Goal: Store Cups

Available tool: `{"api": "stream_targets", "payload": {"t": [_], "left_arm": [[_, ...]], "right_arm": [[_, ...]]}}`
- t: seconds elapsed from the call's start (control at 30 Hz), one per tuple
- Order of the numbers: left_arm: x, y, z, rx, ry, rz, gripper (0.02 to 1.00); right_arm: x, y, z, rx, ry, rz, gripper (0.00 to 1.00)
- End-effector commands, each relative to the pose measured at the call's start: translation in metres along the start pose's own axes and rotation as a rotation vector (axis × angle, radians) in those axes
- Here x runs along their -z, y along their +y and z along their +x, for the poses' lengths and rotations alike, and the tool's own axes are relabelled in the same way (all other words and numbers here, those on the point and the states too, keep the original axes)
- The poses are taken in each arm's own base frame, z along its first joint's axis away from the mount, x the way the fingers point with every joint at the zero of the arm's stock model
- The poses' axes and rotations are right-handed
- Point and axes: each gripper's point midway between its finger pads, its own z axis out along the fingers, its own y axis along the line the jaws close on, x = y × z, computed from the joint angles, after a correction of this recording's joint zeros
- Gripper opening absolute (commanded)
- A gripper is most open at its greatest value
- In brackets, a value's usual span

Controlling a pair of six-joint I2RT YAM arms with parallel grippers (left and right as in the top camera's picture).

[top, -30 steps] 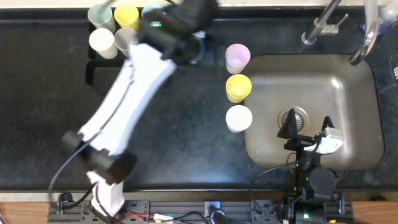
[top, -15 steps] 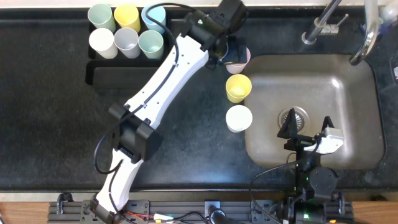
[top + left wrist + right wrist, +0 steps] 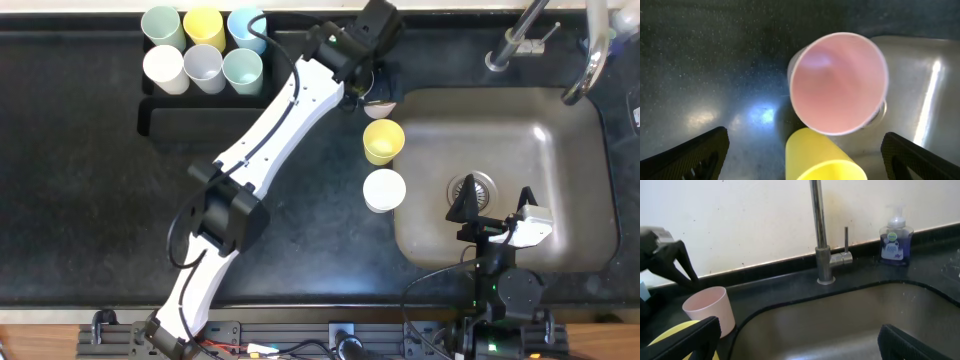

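From above, we see the left arm stretched across the dark counter with the left gripper over the pink cup, which stands at the sink's far left corner. A yellow cup and a white cup stand in line just below it, along the sink's left rim. Six more cups sit in two rows of three at the far end of a black tray at the counter's upper left. The right gripper is over the sink basin near the drain, and a tap rises behind the sink. In the left wrist view we look straight down into the pink cup's open mouth. The gripper's two fingers are spread wide, well apart from the cup and holding nothing, and the yellow cup stands just beside the pink one. In the right wrist view, that gripper's own fingers are also spread wide and empty. The pink cup stands upright on the counter by the sink's edge, with the left gripper's dark fingers just above it. A soap bottle stands beyond the tap against the wall.
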Motion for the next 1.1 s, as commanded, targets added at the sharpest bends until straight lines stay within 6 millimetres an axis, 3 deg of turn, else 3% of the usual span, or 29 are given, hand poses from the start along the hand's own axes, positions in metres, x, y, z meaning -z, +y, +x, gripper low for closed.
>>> {"api": "stream_targets", "payload": {"t": [0.03,0.37,0.73,0.77,0.8,0.87,1.1], "left_arm": [[-0.003,0.008,-0.01,0.044,0.0,0.004,1.0],[-0.027,0.018,-0.006,0.067,0.035,-0.03,1.0],[-0.031,0.019,-0.01,0.074,0.029,-0.028,0.98],[-0.031,0.019,-0.01,0.074,0.029,-0.028,0.877],[-0.031,0.02,-0.01,0.074,0.03,-0.029,0.654],[-0.032,0.02,-0.01,0.073,0.03,-0.03,0.036],[-0.03,0.022,-0.019,0.08,-0.001,-0.03,0.036]], "right_arm": [[0.0,0.002,0.004,-0.004,0.004,-0.011,0.996],[0.0,0.002,0.004,-0.004,0.004,-0.011,0.996],[0.0,0.002,0.004,-0.004,0.004,-0.011,0.998],[0.0,0.002,0.004,-0.004,0.004,-0.011,0.996],[0.0,0.002,0.004,-0.004,0.004,-0.011,0.998],[0.0,0.002,0.004,-0.004,0.004,-0.011,0.996],[0.0,0.002,0.004,-0.004,0.004,-0.011,0.998]]}}
